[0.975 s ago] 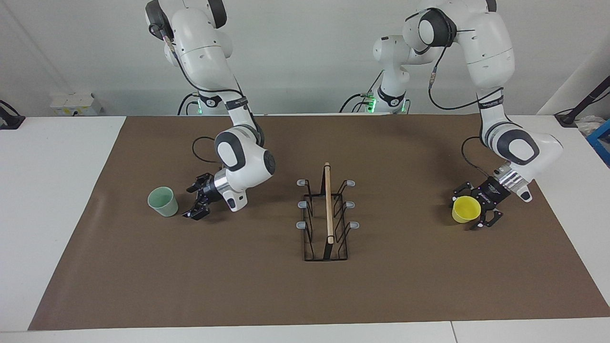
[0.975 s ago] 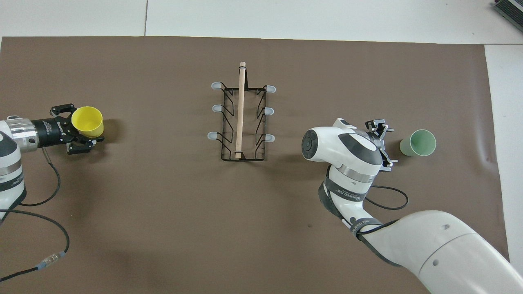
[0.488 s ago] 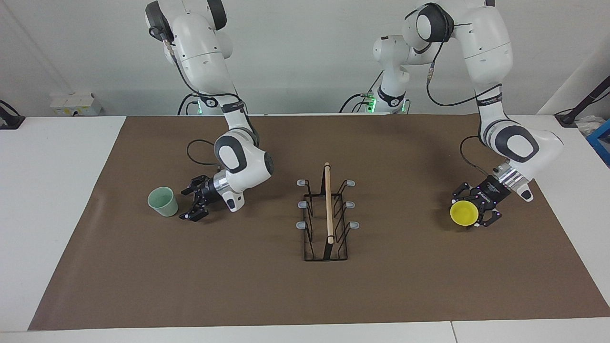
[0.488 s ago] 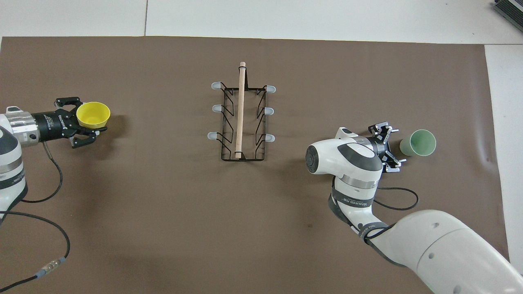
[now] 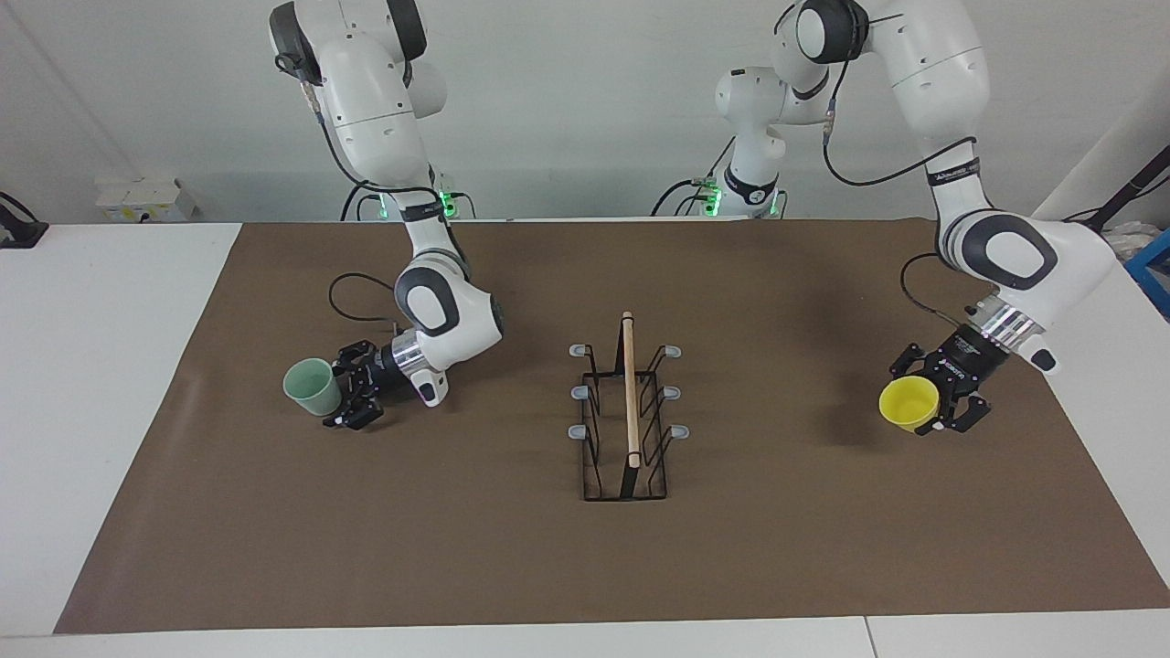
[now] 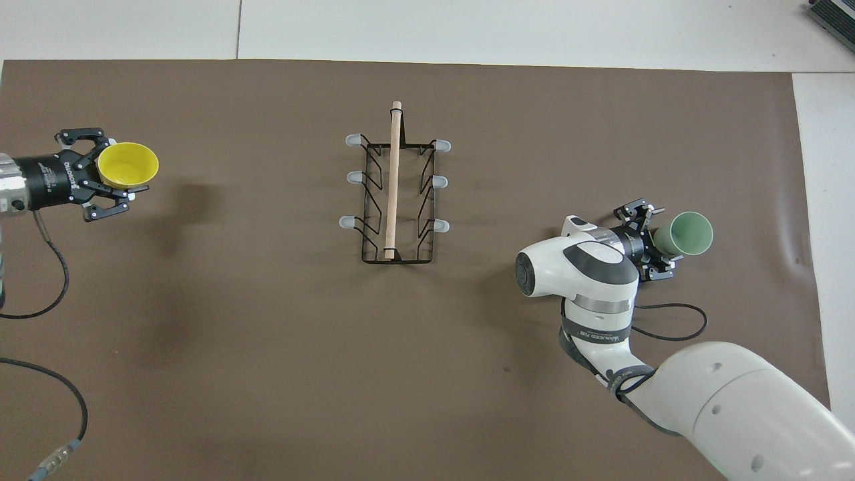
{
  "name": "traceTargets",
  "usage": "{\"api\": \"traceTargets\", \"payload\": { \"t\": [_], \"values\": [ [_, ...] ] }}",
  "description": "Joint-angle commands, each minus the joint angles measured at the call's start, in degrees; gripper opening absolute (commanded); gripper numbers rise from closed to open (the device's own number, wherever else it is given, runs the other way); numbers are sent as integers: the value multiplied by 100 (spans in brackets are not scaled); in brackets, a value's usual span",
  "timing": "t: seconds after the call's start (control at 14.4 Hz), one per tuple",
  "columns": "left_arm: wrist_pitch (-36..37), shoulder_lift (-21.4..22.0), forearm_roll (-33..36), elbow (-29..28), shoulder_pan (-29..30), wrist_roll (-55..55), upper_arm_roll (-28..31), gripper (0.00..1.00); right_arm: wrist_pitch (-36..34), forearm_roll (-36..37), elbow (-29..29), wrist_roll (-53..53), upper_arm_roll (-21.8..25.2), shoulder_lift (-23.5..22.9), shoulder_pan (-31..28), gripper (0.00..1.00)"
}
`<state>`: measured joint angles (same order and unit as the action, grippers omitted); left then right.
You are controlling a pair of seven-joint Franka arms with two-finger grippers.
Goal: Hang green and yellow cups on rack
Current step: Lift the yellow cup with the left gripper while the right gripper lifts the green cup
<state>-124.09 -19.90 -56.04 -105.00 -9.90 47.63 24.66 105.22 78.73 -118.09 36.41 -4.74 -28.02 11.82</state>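
Brown mat (image 5: 457, 548) covers white table (image 5: 91, 366), rack (image 5: 629, 420) centered.

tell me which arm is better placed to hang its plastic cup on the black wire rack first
Left, probably. The left gripper already holds the bright yellow plastic cup off the brown mat. The right gripper is only at the pale green plastic cup, which stands on the mat. The black wire rack has bare prongs.

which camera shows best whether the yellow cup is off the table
The facing view: the yellow cup hangs in the left claw above its shadow. The overhead view shows its open mouth, not its height.
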Motion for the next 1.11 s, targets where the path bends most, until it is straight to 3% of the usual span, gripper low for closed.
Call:
{"api": "traceTargets", "payload": {
  "t": [0.0,0.35,0.42,0.63,0.7,1.05],
  "values": [
    [-397,415,1003,-73,-205,159,-22,0,209,379,-240,-117,-36,112,-118,100],
    [-222,1163,2340,-170,-109,168,-400,0,314,591,-329,-108,-44,121,-224,100],
    [-152,1268,2831,-161,-100,177,-610,0,332,600,-337,-108,-44,121,-224,86],
    [-142,1549,4421,-169,146,430,-1585,0,332,600,-346,-117,-35,121,-250,7],
    [-107,1681,4661,-213,155,406,-1787,0,332,600,-337,-117,-44,121,-250,0],
    [-265,1999,5663,-494,357,432,-3035,0,26,251,-31,6,-62,130,-92,0]
  ]
}}
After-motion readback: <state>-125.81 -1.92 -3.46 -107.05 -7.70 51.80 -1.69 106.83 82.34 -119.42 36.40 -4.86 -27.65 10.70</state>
